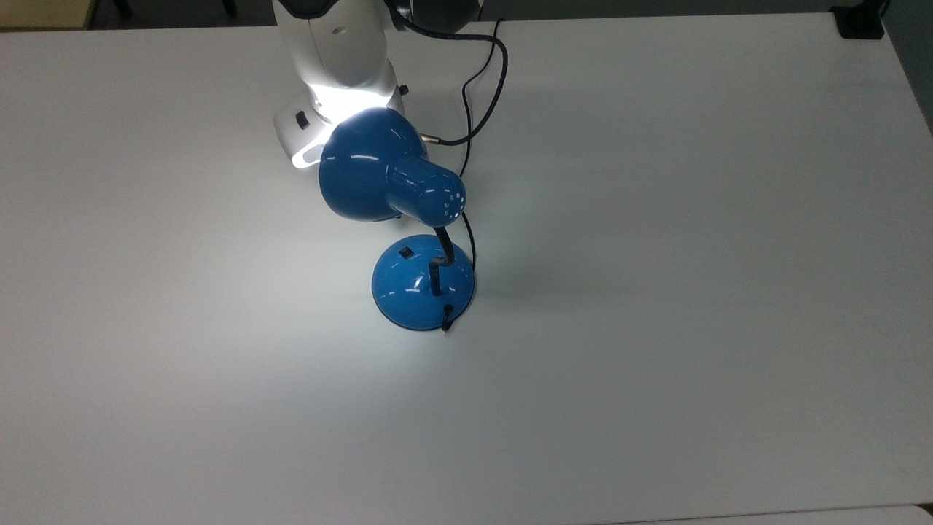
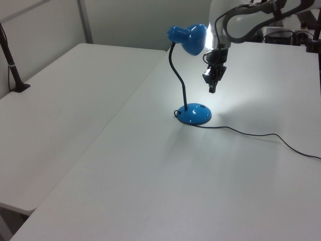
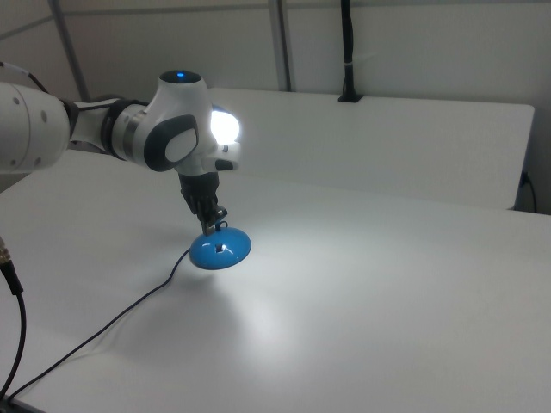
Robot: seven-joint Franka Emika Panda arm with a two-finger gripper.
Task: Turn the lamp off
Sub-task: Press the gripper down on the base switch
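The lamp is lit and throws a bright patch on the white table (image 1: 656, 219). Its glossy blue shade (image 1: 372, 171) hangs over the round blue base (image 1: 419, 295), joined by a black bent gooseneck (image 1: 439, 255). A small black switch (image 1: 404, 254) sits on the base's far side in the top view. In the left view my gripper (image 2: 212, 89) points down, just right of the shade (image 2: 188, 39) and above the base (image 2: 194, 114). In the right view the gripper (image 3: 211, 225) hangs just over the base (image 3: 220, 249). In the top view the shade covers it.
The lamp's black cord (image 2: 251, 133) trails across the table to the left view's right. My white arm (image 1: 335, 51) reaches in from the table's far edge in the top view. A second white table (image 2: 60, 110) adjoins on the left view's left, with a black clamp (image 2: 17, 85).
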